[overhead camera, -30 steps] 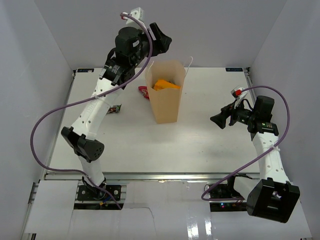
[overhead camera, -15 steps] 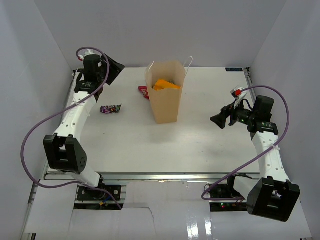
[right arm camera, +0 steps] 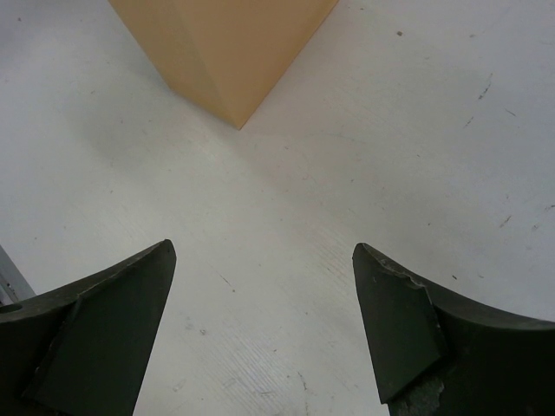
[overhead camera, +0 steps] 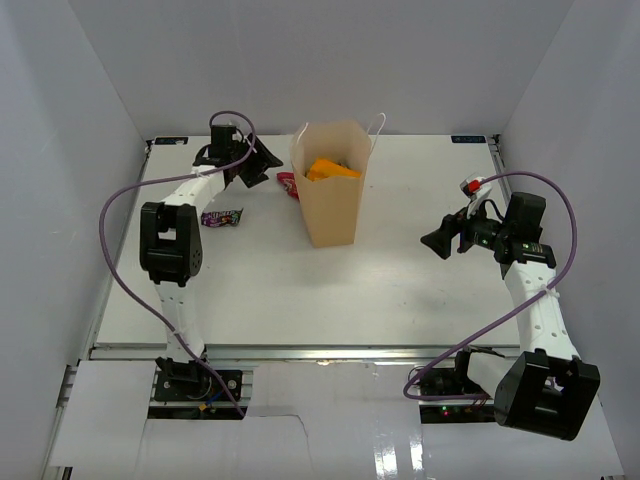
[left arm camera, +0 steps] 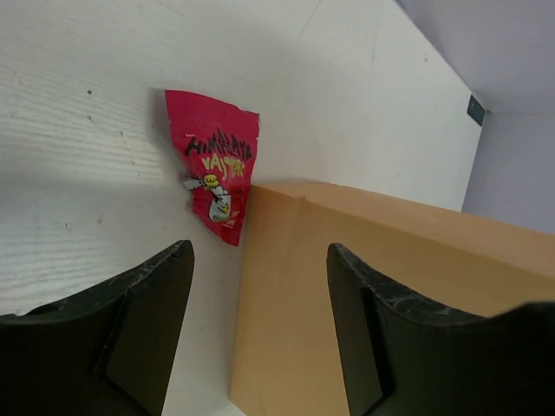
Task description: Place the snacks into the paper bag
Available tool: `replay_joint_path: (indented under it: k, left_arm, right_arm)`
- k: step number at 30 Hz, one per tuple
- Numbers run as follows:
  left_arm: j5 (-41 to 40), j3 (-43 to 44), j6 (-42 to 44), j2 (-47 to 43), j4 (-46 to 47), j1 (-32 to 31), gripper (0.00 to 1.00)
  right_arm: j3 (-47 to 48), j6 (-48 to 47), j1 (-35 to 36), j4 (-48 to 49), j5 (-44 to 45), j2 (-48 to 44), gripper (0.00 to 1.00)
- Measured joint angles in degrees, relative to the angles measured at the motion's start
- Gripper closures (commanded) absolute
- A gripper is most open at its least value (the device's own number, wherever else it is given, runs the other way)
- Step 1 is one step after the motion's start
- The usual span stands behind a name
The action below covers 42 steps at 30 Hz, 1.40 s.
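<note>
The tan paper bag (overhead camera: 331, 190) stands upright at the back middle of the table, with orange bags (overhead camera: 331, 169) showing inside its mouth. A small red packet (overhead camera: 287, 183) lies flat against the bag's left base; in the left wrist view the red packet (left arm camera: 212, 165) lies just ahead of the bag wall (left arm camera: 364, 295). A dark purple bar wrapper (overhead camera: 221, 216) lies further left. My left gripper (overhead camera: 262, 166) is open and empty, low near the red packet. My right gripper (overhead camera: 437, 243) is open and empty, right of the bag, whose corner (right arm camera: 227, 48) shows ahead of it.
White walls close the table on the left, back and right. The bag's white string handle (overhead camera: 379, 124) sticks up at its far right corner. A purple cable loops from each arm.
My left arm has swung from the far left back corner rightward and down towards the red packet beside the bag. The right arm has not moved.
</note>
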Motion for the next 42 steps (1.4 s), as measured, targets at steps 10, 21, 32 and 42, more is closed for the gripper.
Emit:
replay_joint_path:
  k: [10, 21, 32, 42]
  left_arm:
    - [2.0, 10.9, 0.9, 13.1, -2.0, -1.7, 0.30]
    - [-1.8, 14.8, 1.0, 17.6, -6.6, -5.0, 0.40]
    - [-4.0, 16.9, 1.4, 19.9, -9.0, -4.7, 0.63]
    - [-5.0, 16.5, 4.1, 18.8, -9.2, -4.7, 0.81]
  right_arm:
    - [0.0, -0.2, -0.5, -0.3, 0.5, 0.0, 0.11]
    - [0.0, -0.2, -1.5, -0.3, 0.7, 0.0, 0.11]
    - [0.0, -0.2, -1.6, -0.4, 0.7, 0.4, 0.11]
    - [0.0, -0.2, -1.7, -0.4, 0.5, 1.1, 0.12]
